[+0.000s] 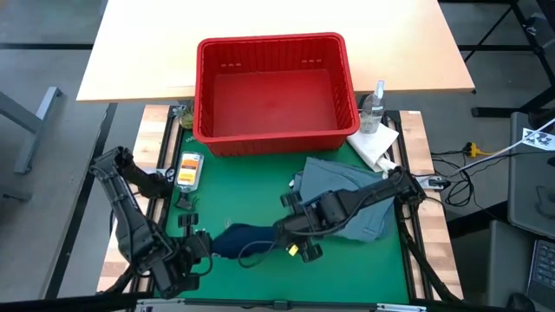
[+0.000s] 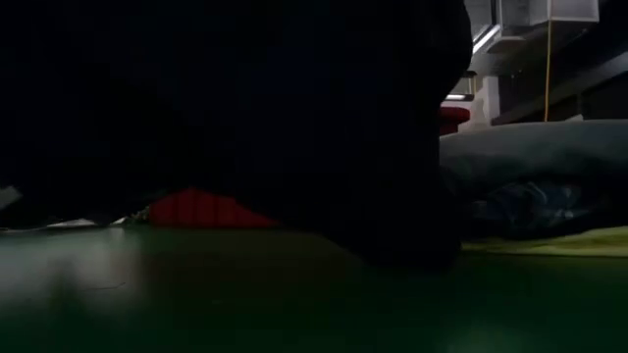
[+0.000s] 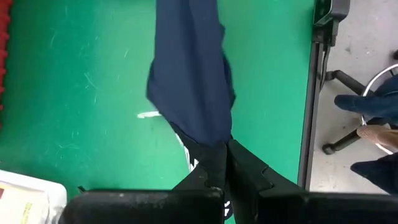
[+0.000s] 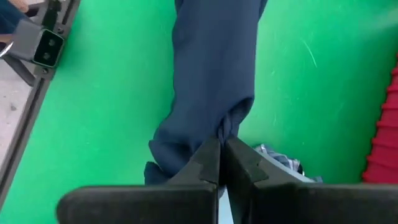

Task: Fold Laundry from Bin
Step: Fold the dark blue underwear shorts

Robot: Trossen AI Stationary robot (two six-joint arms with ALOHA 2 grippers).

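Low view (image 2: 245, 127) blocked by dark cloth (navy garment (image 1: 245, 237)).

The bin (image 1: 276, 87) is solid red, with slotted walls. The mat (image 1: 260, 186) on the worktop is bright green. A dark navy garment (image 1: 238, 237) is held above it by both grippers, plain and unpatterned. Beside it sits a plain grey-blue garment (image 1: 342, 184). A white paper towel (image 1: 375, 144) lies near the bin. Both arms are black.
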